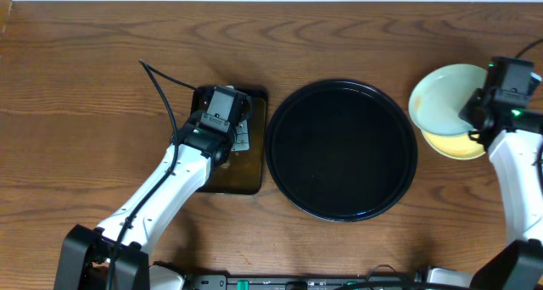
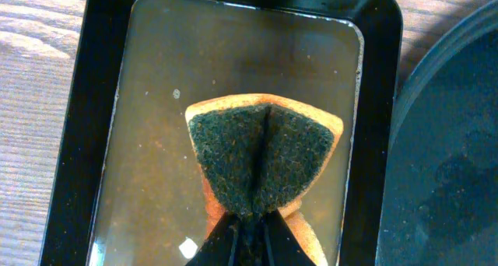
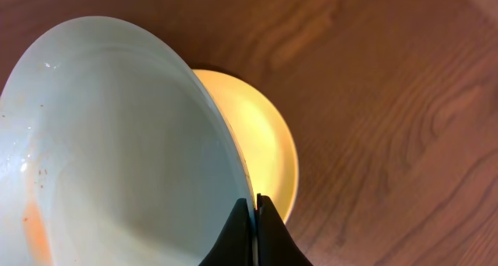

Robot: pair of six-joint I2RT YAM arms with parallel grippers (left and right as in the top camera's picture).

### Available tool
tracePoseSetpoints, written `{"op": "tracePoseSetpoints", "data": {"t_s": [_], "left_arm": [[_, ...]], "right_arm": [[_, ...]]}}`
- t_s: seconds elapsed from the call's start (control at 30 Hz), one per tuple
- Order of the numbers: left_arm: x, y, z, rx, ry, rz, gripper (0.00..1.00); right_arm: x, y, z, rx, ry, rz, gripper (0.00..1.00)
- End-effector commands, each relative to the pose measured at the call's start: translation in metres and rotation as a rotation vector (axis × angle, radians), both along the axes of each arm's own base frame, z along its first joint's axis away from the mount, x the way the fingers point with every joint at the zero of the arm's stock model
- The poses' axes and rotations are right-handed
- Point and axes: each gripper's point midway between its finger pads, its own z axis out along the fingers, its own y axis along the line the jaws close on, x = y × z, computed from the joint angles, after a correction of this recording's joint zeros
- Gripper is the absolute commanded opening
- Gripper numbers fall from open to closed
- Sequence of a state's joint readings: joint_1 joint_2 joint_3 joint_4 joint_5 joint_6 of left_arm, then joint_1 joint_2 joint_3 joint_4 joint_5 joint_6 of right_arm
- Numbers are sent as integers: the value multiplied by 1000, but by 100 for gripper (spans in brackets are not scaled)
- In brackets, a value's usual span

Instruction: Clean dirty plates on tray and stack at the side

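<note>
The round black tray (image 1: 341, 150) sits mid-table with nothing on it. My right gripper (image 1: 477, 112) is shut on the rim of a pale mint-blue plate (image 1: 445, 95) and holds it tilted over the pale yellow plate (image 1: 462, 144) lying on the table right of the tray. In the right wrist view the fingers (image 3: 254, 208) pinch the mint plate's (image 3: 117, 141) edge, an orange streak at its lower left, the yellow plate (image 3: 261, 141) beneath. My left gripper (image 2: 247, 227) is shut on a folded green-and-orange sponge (image 2: 261, 157). Only these two plates are in view.
The left gripper (image 1: 222, 112) holds the sponge over a small rectangular dark tray (image 1: 246, 167) with brownish water (image 2: 156, 141), just left of the round tray. Bare wooden table (image 1: 85, 86) lies all round.
</note>
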State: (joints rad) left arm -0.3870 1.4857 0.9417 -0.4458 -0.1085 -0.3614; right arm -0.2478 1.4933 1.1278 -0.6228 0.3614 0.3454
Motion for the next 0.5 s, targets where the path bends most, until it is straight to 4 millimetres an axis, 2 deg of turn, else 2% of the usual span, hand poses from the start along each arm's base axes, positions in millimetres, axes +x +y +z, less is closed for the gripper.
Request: {"op": "tracePoseSetpoints", "data": {"t_s": [0.0,0.13,0.27,0.3,0.37,0.47], "left_arm": [[-2,5,-6,27,14,0,8],[-2,5,-6,27,14,0,8],[-2,5,-6,27,14,0,8],[-2,5,-6,27,14,0,8],[-2,5,-6,28,15,0,8],[-2,5,-6,28,15,0,8]], "right_arm": [[0,-11,-20,88,7,-40,1],[-5,-29,-39,109,39,-92,1],[-2,-34,-53,163,37,-95,1],[1,-32,-56,188,27,-84,5],[6,-24,-60,239,13,-56,27],[11,-6,-65,326,10,19,31]]}}
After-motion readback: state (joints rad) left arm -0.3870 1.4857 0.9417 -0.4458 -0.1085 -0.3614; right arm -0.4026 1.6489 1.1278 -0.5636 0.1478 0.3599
